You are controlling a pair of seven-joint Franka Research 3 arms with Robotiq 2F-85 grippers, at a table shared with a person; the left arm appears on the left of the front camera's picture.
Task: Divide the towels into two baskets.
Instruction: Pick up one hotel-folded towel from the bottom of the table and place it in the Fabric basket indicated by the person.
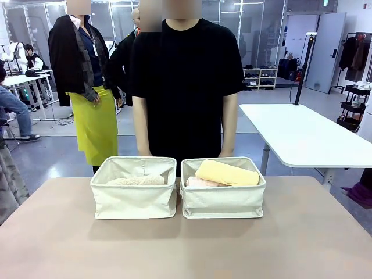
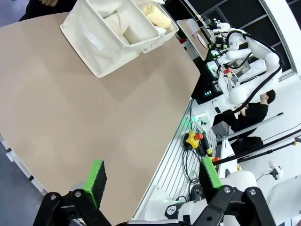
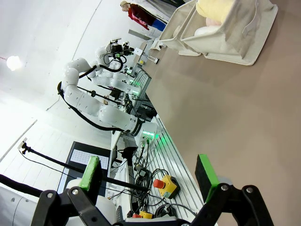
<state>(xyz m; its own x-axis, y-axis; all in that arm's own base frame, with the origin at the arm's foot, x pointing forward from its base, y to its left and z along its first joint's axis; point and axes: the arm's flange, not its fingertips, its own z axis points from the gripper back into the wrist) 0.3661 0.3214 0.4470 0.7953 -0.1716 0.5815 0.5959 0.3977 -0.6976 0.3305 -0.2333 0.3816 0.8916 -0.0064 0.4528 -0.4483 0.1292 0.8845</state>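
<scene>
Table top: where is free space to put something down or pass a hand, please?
The table is bare in front of both baskets and on each outer side. The left basket and right basket almost touch, so no hand passes between them. The right one is crowded by the yellow towel.

Grey floor (image 1: 52, 157), white table (image 1: 302, 136) at right, glass partitions (image 1: 256, 29) and shelving (image 1: 260, 78) behind.

Tan table (image 1: 70, 244), two cream baskets (image 1: 134, 197) (image 1: 223, 199) side by side near its far edge
</scene>
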